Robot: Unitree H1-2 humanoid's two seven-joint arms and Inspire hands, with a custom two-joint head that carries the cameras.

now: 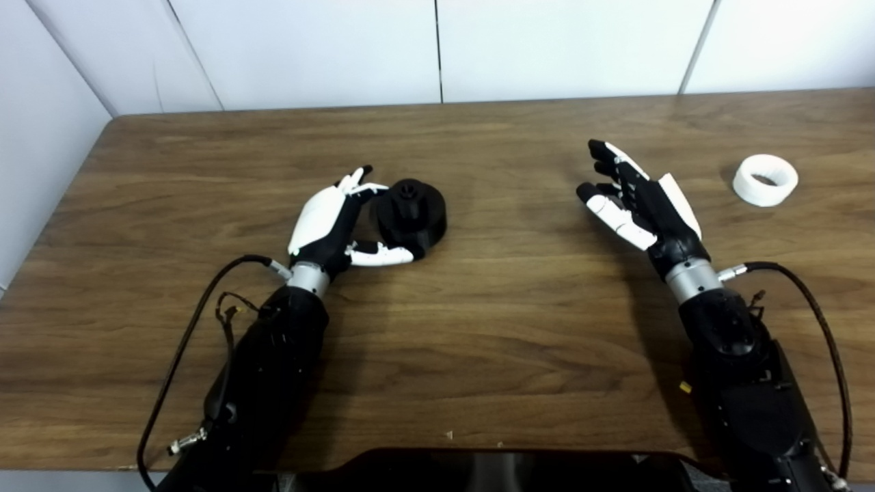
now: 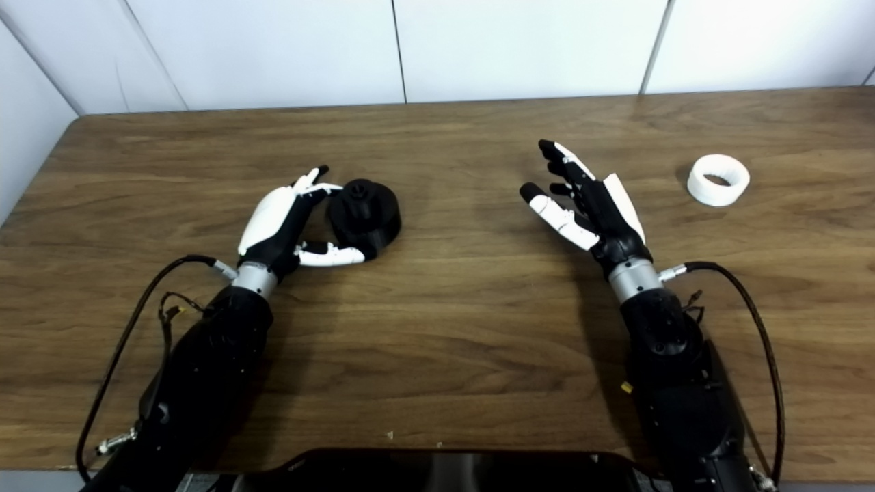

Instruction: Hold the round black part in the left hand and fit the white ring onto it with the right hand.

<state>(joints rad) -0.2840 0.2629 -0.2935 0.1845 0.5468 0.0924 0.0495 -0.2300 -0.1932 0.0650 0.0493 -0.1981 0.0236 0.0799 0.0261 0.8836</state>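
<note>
The round black part [image 1: 410, 217] rests on the wooden table [image 1: 478, 328], left of the middle. My left hand [image 1: 328, 222] is open and cups it from the left. Its fingertips [image 1: 362, 179] reach the part's far left edge and its thumb [image 1: 383, 256] lies along the part's near side. The white ring [image 1: 765, 180] lies flat on the table at the right, also in the right eye view [image 2: 718, 180]. My right hand [image 1: 636, 201] is open and empty, fingers spread, well to the left of the ring and apart from it.
Black cables [image 1: 184, 342] loop off both wrists onto the table. A dark device [image 1: 492, 468] sits at the table's near edge. White wall panels [image 1: 437, 48] stand behind the table's far edge.
</note>
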